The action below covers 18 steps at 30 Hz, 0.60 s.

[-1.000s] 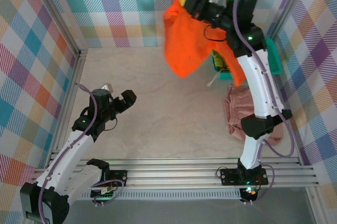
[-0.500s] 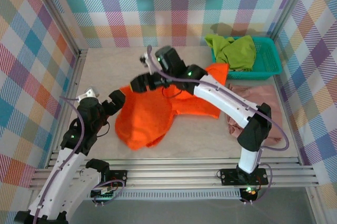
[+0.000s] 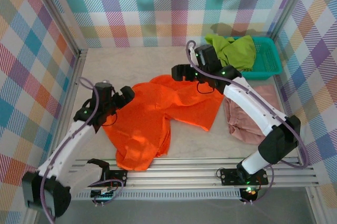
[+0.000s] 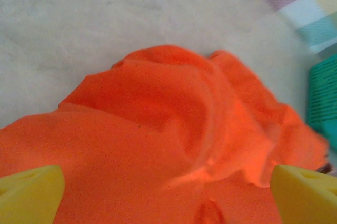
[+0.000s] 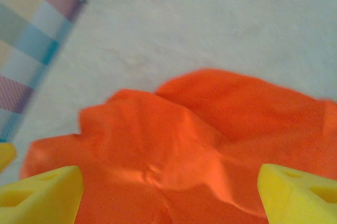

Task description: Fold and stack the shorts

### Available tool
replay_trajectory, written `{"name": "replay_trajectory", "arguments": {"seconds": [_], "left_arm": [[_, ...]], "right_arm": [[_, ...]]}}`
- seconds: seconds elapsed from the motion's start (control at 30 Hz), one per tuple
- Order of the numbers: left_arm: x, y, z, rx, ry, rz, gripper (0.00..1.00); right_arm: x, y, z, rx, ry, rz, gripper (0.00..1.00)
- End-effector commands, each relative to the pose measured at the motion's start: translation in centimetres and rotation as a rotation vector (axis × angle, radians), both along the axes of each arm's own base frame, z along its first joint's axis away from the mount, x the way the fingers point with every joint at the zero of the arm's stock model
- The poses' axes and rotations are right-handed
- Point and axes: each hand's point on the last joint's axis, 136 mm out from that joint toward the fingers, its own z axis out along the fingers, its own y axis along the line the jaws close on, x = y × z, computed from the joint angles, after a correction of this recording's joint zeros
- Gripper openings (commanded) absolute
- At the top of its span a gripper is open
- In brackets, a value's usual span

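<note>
I see the orange shorts lying rumpled and spread out. My left gripper at their ten o'clock and right gripper at one o'clock both gape, holding nothing.

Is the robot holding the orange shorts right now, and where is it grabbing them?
Nothing is held. The left pincer and the right pincer are both open over the orange shorts, which lie loose on the table.

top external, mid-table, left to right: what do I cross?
left gripper → orange shorts → pink shorts
</note>
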Motion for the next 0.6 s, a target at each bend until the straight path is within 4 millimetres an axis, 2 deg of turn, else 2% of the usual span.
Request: {"name": "replay_trajectory", "arguments": {"seconds": [0.0, 0.2, 0.37, 0.47, 0.57], "left_arm": [[2.2, -0.8, -0.3, 0.010, 0.038, -0.042, 1.00], [7.2, -2.8, -3.4, 0.045, 0.156, -0.114, 1.00], [9.5, -3.7, -7.4, 0.076, 0.284, -0.144, 0.99], [10.2, -4.2, -9.8, 0.070, 0.353, -0.154, 0.86], [11.0, -5.0, -11.1, 0.050, 0.385, -0.172, 0.62]], "right_arm": [[-0.8, -0.3, -4.6, -0.046, 0.104, -0.015, 0.88], [-1.7, -0.4, -5.7, -0.027, 0.139, -0.017, 0.89], [-2.2, -1.3, -5.7, -0.045, 0.126, -0.029, 0.89], [-2.3, -1.6, -5.8, -0.053, 0.125, -0.035, 0.89], [-2.3, -1.6, -5.9, -0.053, 0.130, -0.036, 0.89]]}}
